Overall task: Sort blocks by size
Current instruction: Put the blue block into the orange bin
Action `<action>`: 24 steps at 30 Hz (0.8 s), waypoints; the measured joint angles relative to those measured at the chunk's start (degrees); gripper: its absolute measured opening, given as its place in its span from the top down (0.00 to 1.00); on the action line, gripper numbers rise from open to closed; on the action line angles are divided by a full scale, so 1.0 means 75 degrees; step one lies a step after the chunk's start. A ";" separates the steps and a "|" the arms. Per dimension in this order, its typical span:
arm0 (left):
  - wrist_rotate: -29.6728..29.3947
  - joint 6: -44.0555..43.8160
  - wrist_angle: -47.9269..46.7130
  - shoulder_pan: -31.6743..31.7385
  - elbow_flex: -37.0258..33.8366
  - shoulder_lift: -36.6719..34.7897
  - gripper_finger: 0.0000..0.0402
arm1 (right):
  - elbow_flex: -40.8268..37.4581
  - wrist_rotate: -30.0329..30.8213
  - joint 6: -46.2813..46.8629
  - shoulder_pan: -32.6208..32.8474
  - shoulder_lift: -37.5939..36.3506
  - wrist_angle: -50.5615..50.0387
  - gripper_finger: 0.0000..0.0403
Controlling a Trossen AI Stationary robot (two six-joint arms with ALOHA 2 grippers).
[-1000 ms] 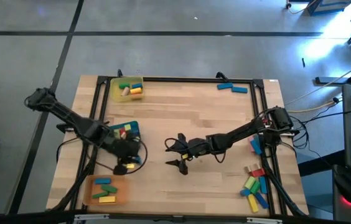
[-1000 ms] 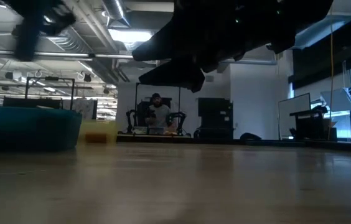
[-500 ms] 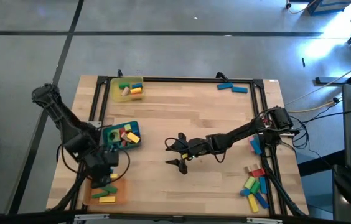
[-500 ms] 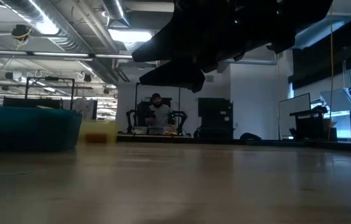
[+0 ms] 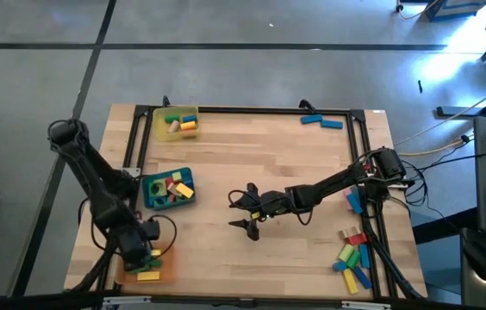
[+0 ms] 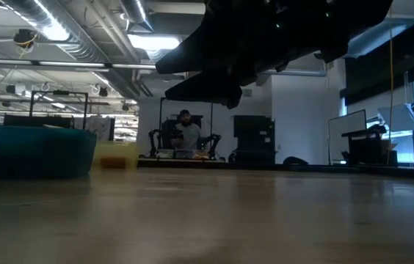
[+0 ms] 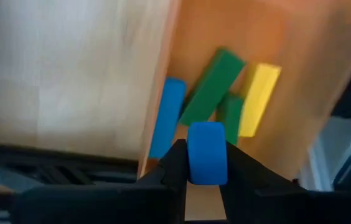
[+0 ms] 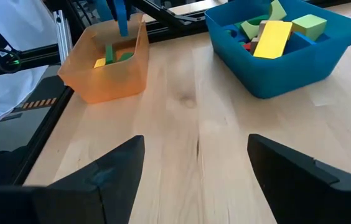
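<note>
Blue block pinched in my left gripper, poised above the orange tray at the tabletop's near-left corner.
I judge this the drop-off step: next I lower and release it beside the green, blue and yellow blocks there. Farther off, my right gripper waits mid-table, fingers spread and empty; unsorted blocks lie near right.

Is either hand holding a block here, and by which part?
Left hand pinches a blue block across its sides, over the orange tray. Right hand holds nothing.
</note>
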 joint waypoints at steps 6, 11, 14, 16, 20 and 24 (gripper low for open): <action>0.0375 0.0346 -0.0006 0.0000 0.0000 0.0640 0.86 | 0.0000 0.0122 0.0000 0.0000 0.0000 -0.0003 0.29; 0.0486 0.0761 -0.0024 0.0003 0.0000 0.1021 0.86 | 0.0000 0.0119 0.0178 0.0000 0.0000 -0.0019 0.29; 0.0556 0.1007 -0.0029 0.0006 0.0000 0.1242 0.86 | 0.0000 0.0119 0.0193 0.0000 0.0000 -0.0083 0.29; 0.0648 0.1145 -0.0062 0.0006 0.0000 0.1372 0.86 | 0.0000 0.0119 0.0201 0.0000 0.0000 -0.0114 0.29; 0.0678 0.1383 -0.0113 0.0020 0.0003 0.1584 0.84 | 0.0000 0.0119 0.0204 0.0000 0.0000 -0.0137 0.29; 0.0592 0.1445 -0.0124 0.0020 0.0003 0.1713 0.82 | -0.0003 0.0117 0.0204 0.0000 0.0000 -0.0139 0.29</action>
